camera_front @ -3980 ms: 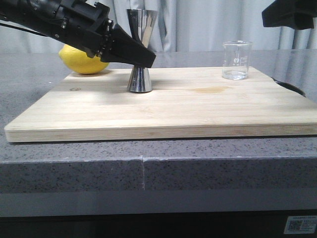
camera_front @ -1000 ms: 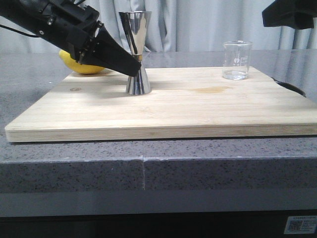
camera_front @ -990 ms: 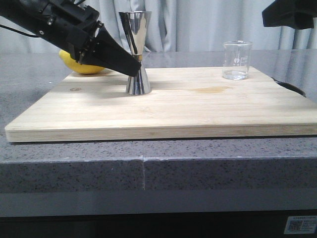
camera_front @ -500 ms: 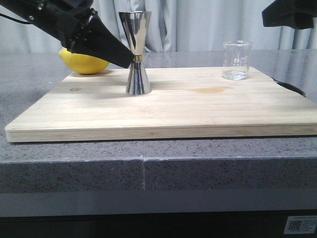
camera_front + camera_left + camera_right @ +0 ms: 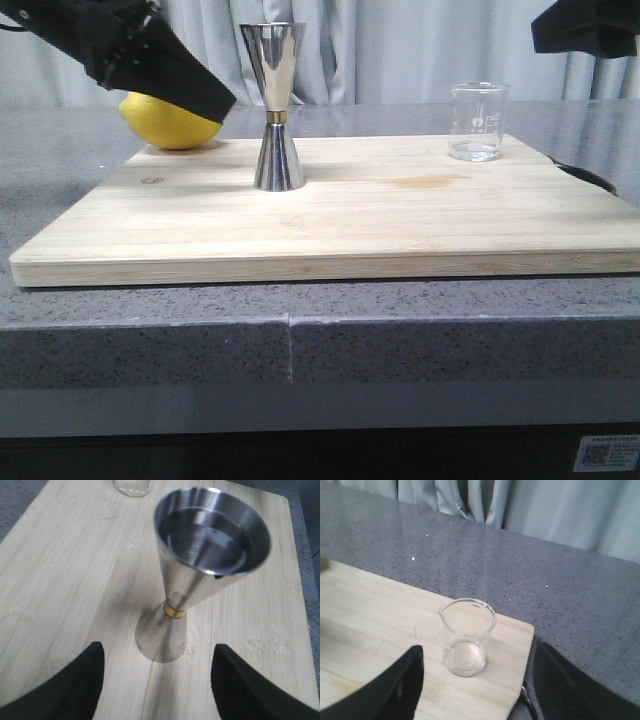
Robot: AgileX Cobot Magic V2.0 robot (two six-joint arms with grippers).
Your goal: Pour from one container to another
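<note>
Shiny steel hourglass jigger (image 5: pixel 278 105), gold-banded waist, liquid in upper cone, upright on pale bamboo board (image 5: pixel 400 215); clear glass beaker (image 5: pixel 478 121) at 2 o'clock; both pincers spread wide, empty.

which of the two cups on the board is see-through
The small glass beaker near the board's right far corner; you can see the board and curtain through it. The taller hourglass steel jigger with the gold band is opaque and mirror-shiny.

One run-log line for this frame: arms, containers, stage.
left gripper: open, clear of jigger | right gripper: open, right of beaker | jigger: upright on board | beaker: upright, untouched | stage: pour finished
</note>
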